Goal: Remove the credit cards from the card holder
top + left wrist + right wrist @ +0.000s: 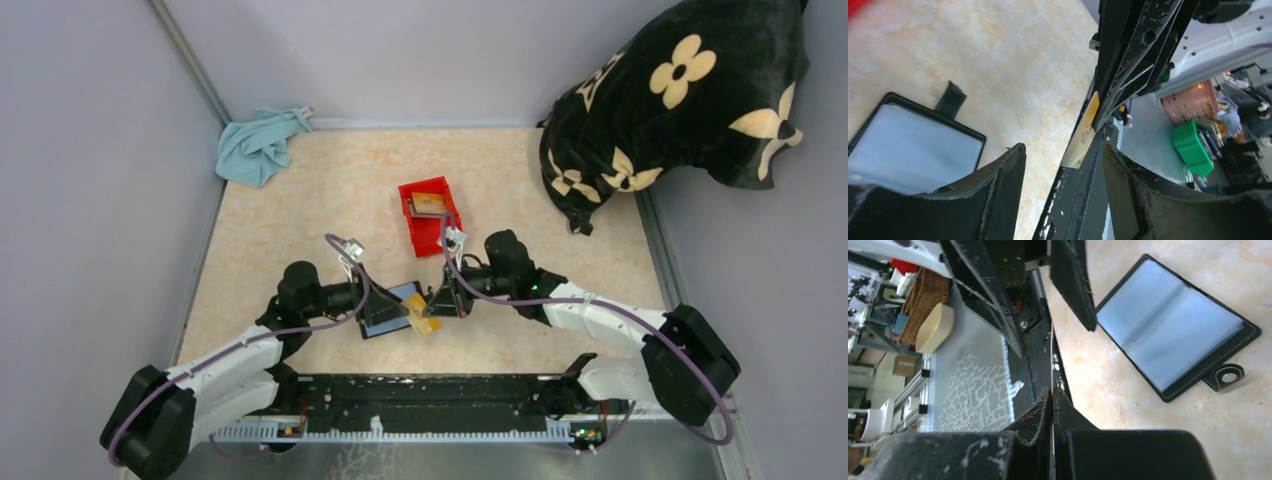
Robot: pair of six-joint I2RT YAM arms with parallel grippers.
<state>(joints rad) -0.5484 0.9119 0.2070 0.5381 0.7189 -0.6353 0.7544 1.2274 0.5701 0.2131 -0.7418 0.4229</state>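
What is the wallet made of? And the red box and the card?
The wallet looks like black leather or fake leather: pale stitching runs round its edge, and the inside sleeves look like shiny clear plastic. The red box seems hard plastic: bright, even colour, stiff walls. The tan card, pinched in the right hand, is probably thin stiff plastic.

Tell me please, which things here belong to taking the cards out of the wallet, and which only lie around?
For the job: open wallet; tan card in the right gripper; second card in the red bin.
Lying about: blue cloth; flowered black cushion.
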